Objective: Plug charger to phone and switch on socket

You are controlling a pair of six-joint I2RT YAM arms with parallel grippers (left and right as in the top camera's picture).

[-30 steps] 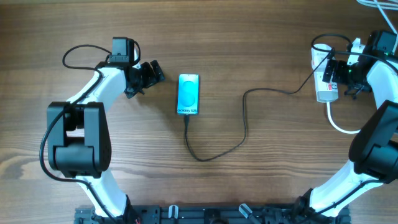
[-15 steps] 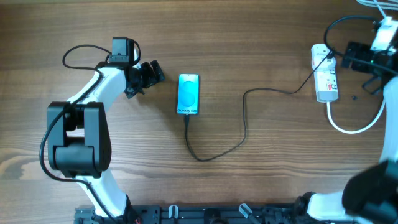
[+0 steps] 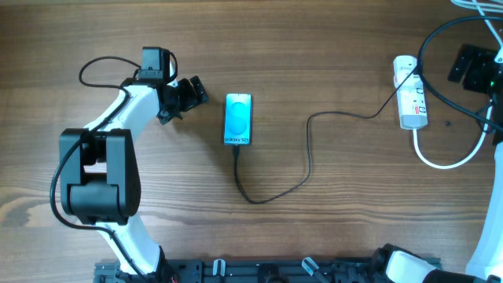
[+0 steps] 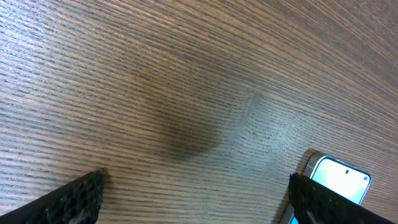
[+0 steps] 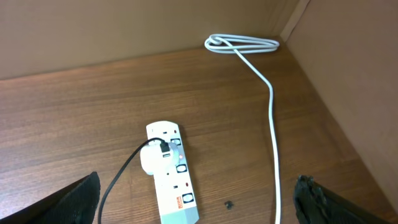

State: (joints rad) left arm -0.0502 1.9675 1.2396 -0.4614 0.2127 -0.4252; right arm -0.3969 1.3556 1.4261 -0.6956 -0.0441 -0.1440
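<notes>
Wood-grain table point(image 3: 354, 236), brown wall point(image 5: 124, 25) behind. Phone point(image 3: 238, 119) to the right of left gripper point(image 3: 187, 96), long axis crosswise to it. Its fingers and those of right gripper point(image 5: 196, 202) stand apart, empty.

A brown wood-grain table point(image 3: 338, 204) carries a small phone point(image 3: 238, 119), lying flat and face up left of centre with its teal screen lit. The thin black charger point(image 3: 310, 149) meets the phone's near edge, loops across the middle of the tabletop and runs right to a plug in the white socket point(image 3: 411, 98). The socket lies flat near the right edge, and a thicker white cord point(image 3: 440, 163) curves away from its near end.
</notes>
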